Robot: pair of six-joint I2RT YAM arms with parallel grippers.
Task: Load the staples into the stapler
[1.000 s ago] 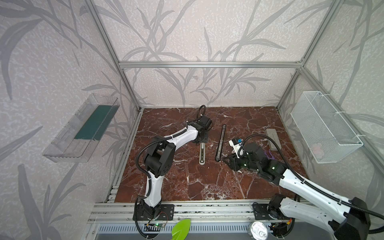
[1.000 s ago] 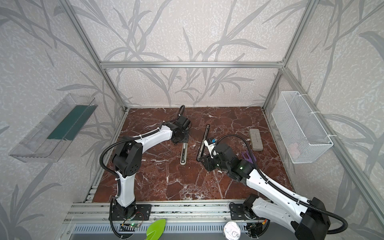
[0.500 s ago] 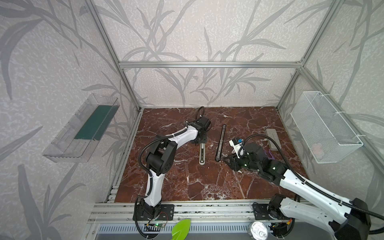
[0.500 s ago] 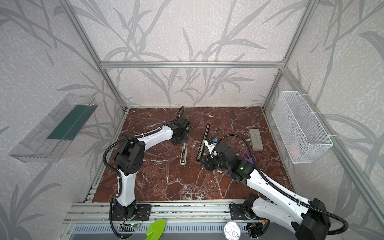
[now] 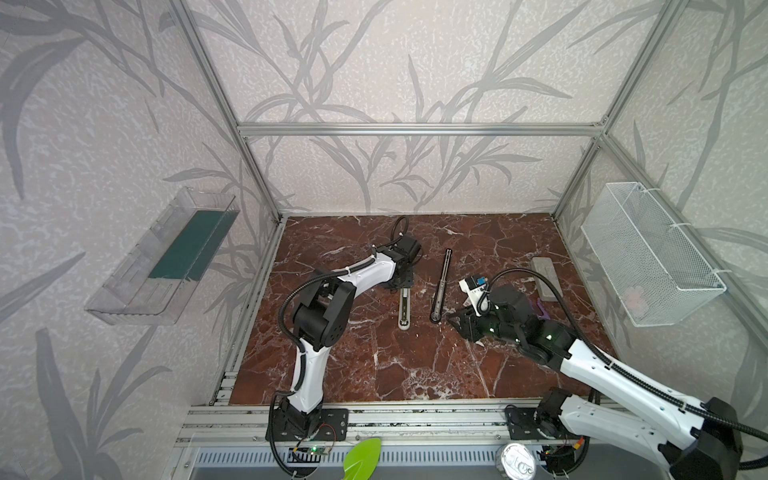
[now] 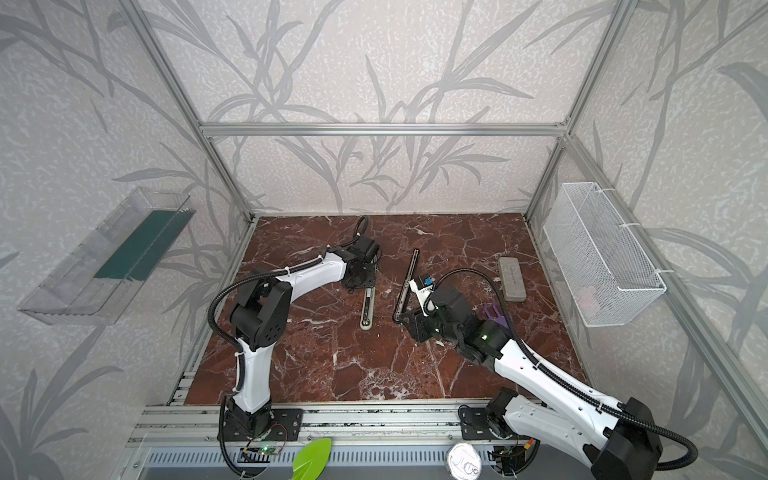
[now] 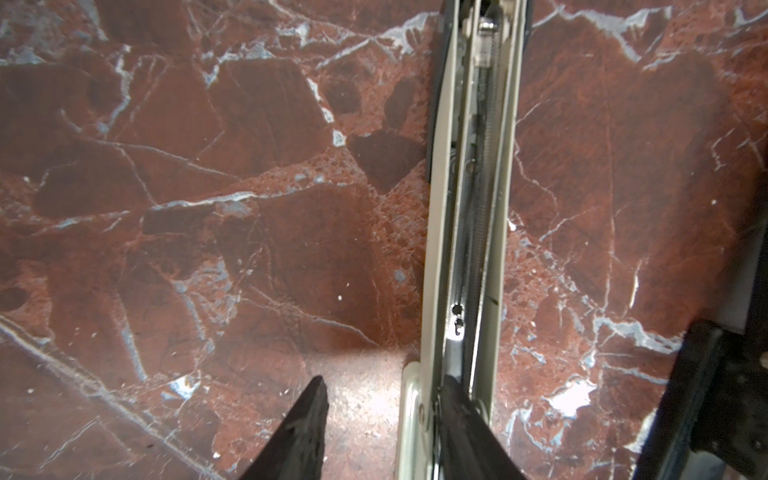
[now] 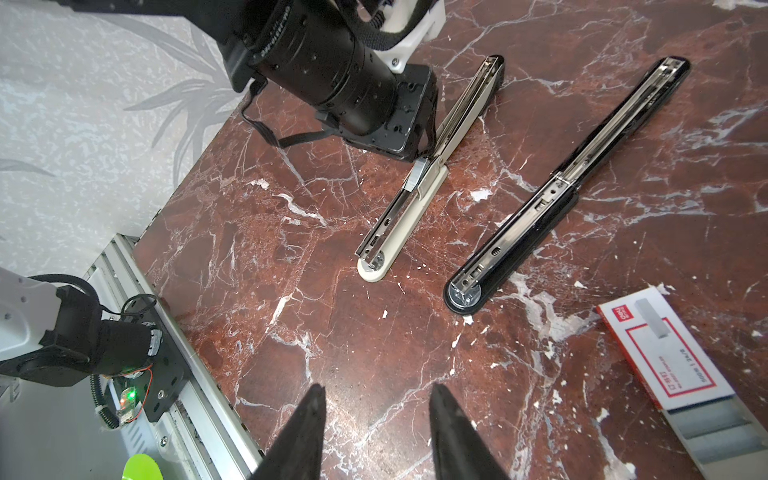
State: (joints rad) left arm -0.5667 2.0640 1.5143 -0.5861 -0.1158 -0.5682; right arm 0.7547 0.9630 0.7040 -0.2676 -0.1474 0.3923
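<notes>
1. We see the cream stapler (image 5: 403,307) (image 8: 399,224) lying opened out flat near the middle of the marble table (image 5: 374,365). The black stapler (image 5: 441,286) (image 8: 561,183) lies opened flat just to its right. The two are apart and nearly parallel.
2. The left gripper (image 7: 384,415) is down at the rear half of the cream stapler. Its jaws stand apart. One finger (image 7: 303,432) is over bare marble, and the other (image 7: 465,428) is over the stapler's open metal channel, where a spring shows. We cannot tell whether that finger touches the metal.
3. The box of staples (image 8: 665,357) lies flat on the table near the black stapler's rounded front end, on the side away from the cream one. Its grey inner tray is slid partly out, and nothing holds it.
4. The right gripper (image 8: 378,415) (image 5: 453,321) hovers well above bare marble near the staplers' front ends. Its jaws are apart with nothing between them.
5. A grey block (image 5: 544,277) lies toward the table's right edge, with a purple piece (image 5: 540,309) close to the right arm. A wire basket (image 5: 623,249) hangs on the right wall and a clear tray (image 5: 166,257) on the left wall.
</notes>
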